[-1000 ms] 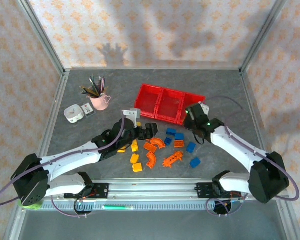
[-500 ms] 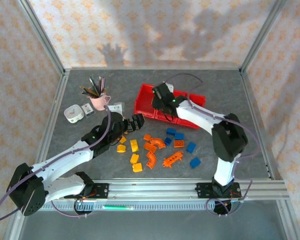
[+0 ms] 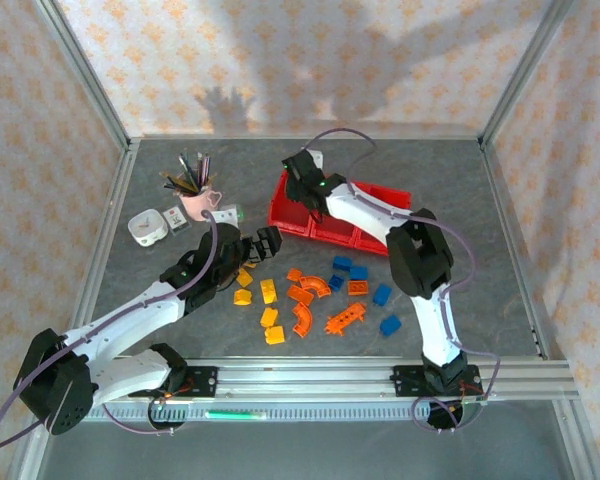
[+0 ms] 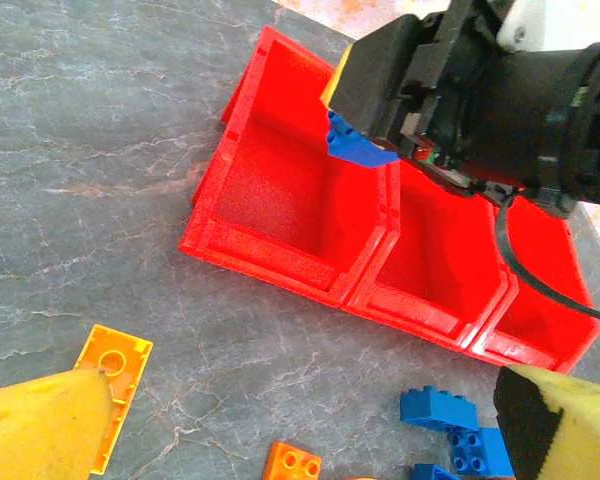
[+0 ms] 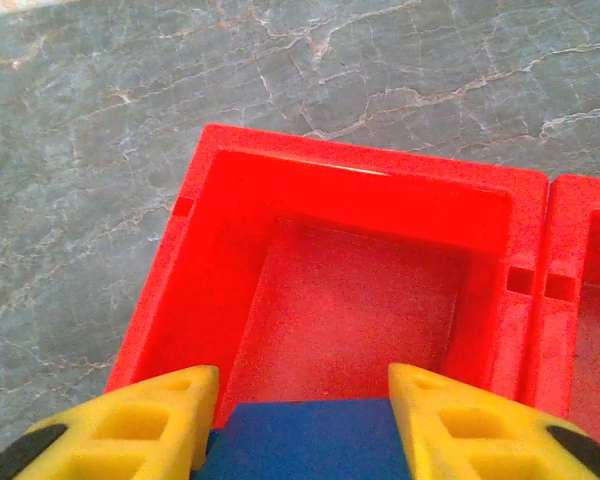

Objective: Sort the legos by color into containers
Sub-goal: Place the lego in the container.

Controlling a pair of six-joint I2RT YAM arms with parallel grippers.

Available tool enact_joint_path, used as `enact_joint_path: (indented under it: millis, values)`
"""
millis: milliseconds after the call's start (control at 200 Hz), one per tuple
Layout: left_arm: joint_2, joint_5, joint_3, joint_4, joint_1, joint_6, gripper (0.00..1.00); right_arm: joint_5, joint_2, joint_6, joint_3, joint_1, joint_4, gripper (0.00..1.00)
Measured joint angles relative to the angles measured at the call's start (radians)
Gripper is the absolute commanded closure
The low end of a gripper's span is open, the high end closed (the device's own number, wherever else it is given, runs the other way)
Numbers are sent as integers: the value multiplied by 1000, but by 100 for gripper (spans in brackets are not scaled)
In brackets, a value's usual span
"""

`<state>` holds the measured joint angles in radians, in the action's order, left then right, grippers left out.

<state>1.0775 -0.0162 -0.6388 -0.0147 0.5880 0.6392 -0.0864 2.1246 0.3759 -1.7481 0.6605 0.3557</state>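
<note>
Now: right gripper (image 5: 298,388) clamps blue brick (image 4: 358,147) over end bin (image 5: 350,190); left gripper (image 4: 300,430) wide, empty. Brick light, rigid, slick; best pinched across flat sides.

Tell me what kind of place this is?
Probably a robot lab's test booth, not a home: two robot arms bolted to a metal rail, a grey table fenced by metal posts, and patterned backdrop walls.
</note>
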Motion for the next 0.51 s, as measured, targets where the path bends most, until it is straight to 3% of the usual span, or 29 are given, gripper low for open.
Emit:
enact_joint_path:
  millis: [300, 505]
  values:
    - [0, 10, 0, 0, 0, -3, 1, -7, -110, -37, 44, 0, 7, 21]
    - [0, 37, 0, 0, 0, -2, 1, 3, -235, -39, 98, 0, -8, 16]
